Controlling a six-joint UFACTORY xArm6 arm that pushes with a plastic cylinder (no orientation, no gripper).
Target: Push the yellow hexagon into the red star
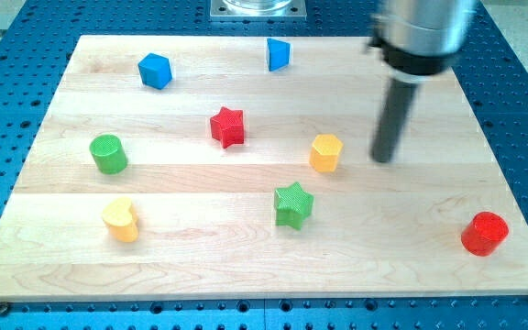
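Note:
The yellow hexagon (325,152) stands right of the board's middle. The red star (228,126) stands up and to its left, about a hundred pixels away, with bare wood between them. My tip (384,160) is on the board just to the right of the yellow hexagon, with a small gap between them. The rod rises from it to the arm's grey body at the view's top right.
A green star (293,203) lies below the hexagon. A green cylinder (108,154) and a yellow heart (121,219) are at the left. A blue cube (155,70) and a blue block (278,54) are near the top. A red cylinder (484,233) is at the bottom right.

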